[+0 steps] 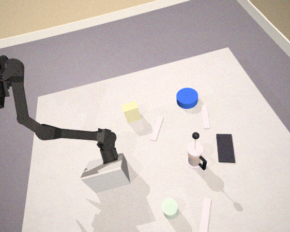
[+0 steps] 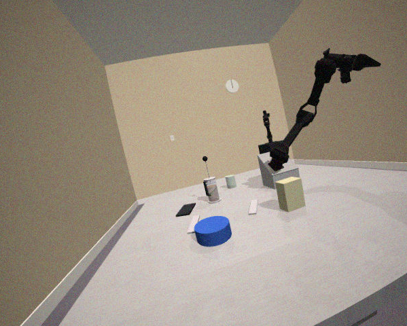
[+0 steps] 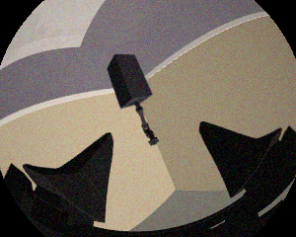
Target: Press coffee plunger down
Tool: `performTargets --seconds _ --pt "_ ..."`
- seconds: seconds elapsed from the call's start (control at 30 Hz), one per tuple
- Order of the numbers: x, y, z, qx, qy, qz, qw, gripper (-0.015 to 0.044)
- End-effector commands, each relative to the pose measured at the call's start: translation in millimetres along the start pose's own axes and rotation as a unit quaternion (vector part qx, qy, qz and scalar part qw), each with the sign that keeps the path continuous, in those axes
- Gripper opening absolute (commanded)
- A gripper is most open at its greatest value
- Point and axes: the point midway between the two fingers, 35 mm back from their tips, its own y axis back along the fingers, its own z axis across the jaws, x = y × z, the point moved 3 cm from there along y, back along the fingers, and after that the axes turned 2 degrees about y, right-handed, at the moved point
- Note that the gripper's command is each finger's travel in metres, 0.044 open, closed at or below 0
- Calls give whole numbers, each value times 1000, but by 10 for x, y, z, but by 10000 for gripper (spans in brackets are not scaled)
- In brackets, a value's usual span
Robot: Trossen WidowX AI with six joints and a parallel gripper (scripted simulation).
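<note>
Tan walls and a grey floor framed a pale table where the coffee press stood upright, its plunger fully raised, well apart from the gripper. That gripper hung high with fingers spread and pinching nothing, probably not yet begun on the task. Between press and arm lay a yellow box and a blue disc.

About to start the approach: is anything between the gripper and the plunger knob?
Nothing visible. The open gripper hangs high in open air; the knob stands free atop the press, with the yellow box and green cup well aside.
</note>
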Motion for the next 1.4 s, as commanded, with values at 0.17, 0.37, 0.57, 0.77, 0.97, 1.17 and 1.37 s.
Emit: performTargets --seconds 0.17,0.37,0.57,0.77,0.97,1.17,1.37 --pt "143 -35 309 -4 -73 20 997 440" --pt "290 -73 532 9 -117 53 992 440" --pt "391 -42 759 14 -158 78 984 440" --pt "548 -21 1306 -13 -243 124 962 440" --pt "672 54 1569 -2 -278 181 943 440" --pt "716 165 1934 -14 -314 219 924 440" --pt "739 269 2263 -37 -349 247 903 440"
